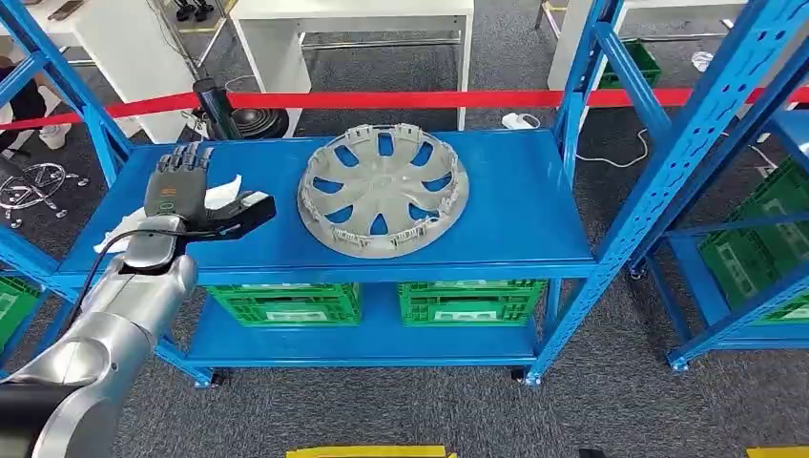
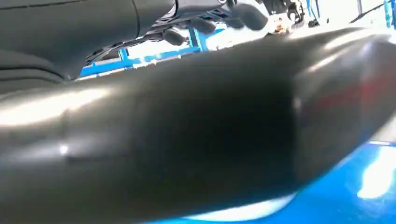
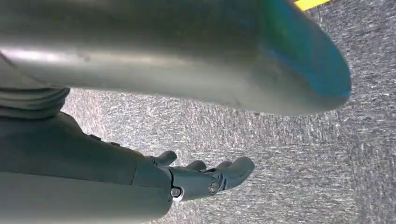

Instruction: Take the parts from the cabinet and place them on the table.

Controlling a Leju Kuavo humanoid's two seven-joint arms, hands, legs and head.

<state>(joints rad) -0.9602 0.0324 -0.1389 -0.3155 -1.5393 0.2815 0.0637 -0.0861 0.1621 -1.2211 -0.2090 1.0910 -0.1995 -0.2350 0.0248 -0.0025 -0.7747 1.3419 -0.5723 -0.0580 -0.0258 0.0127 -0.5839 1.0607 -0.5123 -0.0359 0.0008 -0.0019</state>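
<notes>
Hubcap [image 1: 383, 191], grey and lying flat, sits at the middle of the blue shelf [image 1: 515, 224], well apart from the left hand [image 1: 191, 196], which hovers at left over a white piece [image 1: 217, 194], fingers spread, gripping nothing. Right hand [image 3: 205, 177] hangs over grey carpet [image 3: 299, 158], fingers loosely apart, holding nothing

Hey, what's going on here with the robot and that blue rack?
A humanoid robot stands in front of a blue shelving rack. Its left hand is raised over the left end of the top shelf, beside some white material; whether it grips anything is unclear. A grey wheel cover lies untouched in the middle of that shelf. The right hand hangs over grey carpet, holding nothing. Green crates sit on the lower shelf.
</notes>
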